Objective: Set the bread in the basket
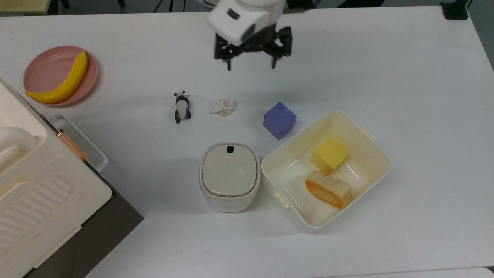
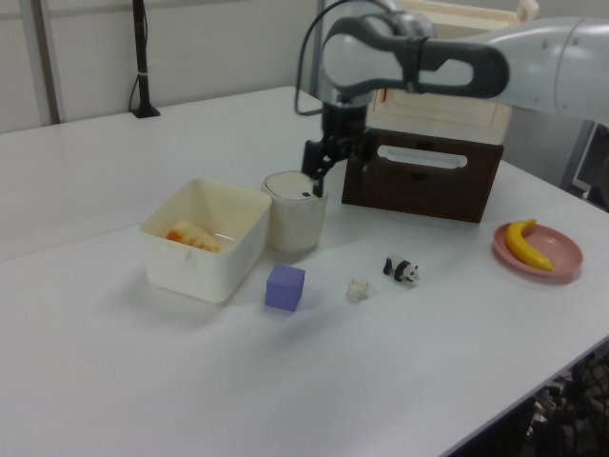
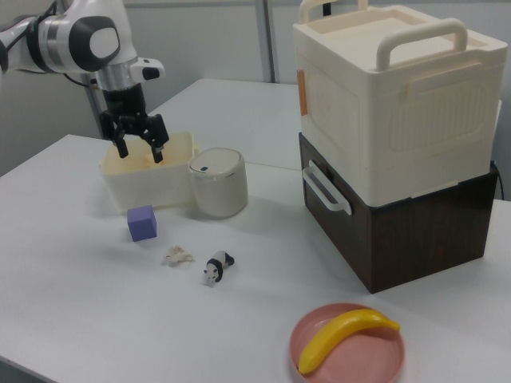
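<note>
The small orange-brown toy bread loaf lies inside the large cream-white plastic basket, just beside a yellow cube. The black two-finger claw hangs above the white tabletop, fingers spread apart, holding nothing.

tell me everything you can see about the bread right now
The bread is a small oblong toy loaf with a glossy orange-brown face and a pale, bumpy cream side. It lies tipped on its side on the floor of the basket, in the top view's lower half of the tub, just below the yellow cube and very near or touching it. The gripper hangs far off, jaws open, holding nothing.
</note>
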Available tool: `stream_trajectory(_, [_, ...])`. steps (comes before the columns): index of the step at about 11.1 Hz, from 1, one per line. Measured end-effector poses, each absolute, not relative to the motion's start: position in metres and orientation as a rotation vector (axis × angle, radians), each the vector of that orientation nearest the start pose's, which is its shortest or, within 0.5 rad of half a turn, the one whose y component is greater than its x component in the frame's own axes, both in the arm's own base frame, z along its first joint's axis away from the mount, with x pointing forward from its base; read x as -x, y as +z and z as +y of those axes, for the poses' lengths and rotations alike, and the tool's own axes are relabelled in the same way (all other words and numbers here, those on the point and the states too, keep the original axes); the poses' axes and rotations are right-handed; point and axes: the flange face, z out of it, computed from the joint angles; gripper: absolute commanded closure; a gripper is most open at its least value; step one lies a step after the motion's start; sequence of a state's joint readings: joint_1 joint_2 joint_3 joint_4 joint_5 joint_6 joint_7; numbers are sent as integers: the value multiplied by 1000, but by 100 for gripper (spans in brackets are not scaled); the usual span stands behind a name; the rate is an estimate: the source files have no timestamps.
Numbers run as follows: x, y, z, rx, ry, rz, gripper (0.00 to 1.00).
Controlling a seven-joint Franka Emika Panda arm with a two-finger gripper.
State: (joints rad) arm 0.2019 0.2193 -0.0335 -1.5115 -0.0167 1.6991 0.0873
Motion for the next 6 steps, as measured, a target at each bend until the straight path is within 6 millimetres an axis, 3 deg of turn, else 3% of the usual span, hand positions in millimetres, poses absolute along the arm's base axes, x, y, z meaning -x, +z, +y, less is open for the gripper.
stream_trajectory(4, [-620,540,50,3161,45,-137,0])
stream_trajectory(6, [-620,544,49,3160,35,-134,0])
